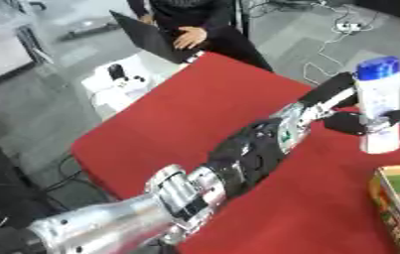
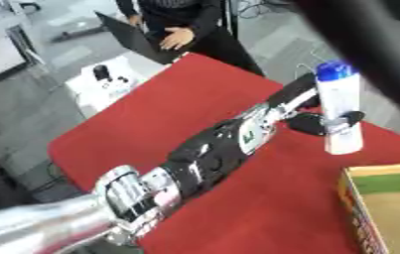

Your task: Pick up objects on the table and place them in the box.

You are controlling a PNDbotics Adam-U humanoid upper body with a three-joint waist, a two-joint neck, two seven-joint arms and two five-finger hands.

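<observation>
A tall white bottle with a blue cap is held upright above the red worktop, near its far right edge. The left robot hand is placed at this bottle: the black fingers are curled around the lower half of the bottle from its front, and the thumb side lies behind and to the left of it, so the bottle is gripped. The base of the bottle is lifted clear of the cloth. The black and silver left arm runs diagonally from the lower left corner up to the bottle.

The box, with a yellow-green rim and a brown inside, is found below the bottle, toward the near right corner of the worktop, well apart from the bottle. In the right eye view a dark blurred bar crosses the picture above and to the right of the bottle; what it is cannot be told. The right robot hand is not shown in either view.
</observation>
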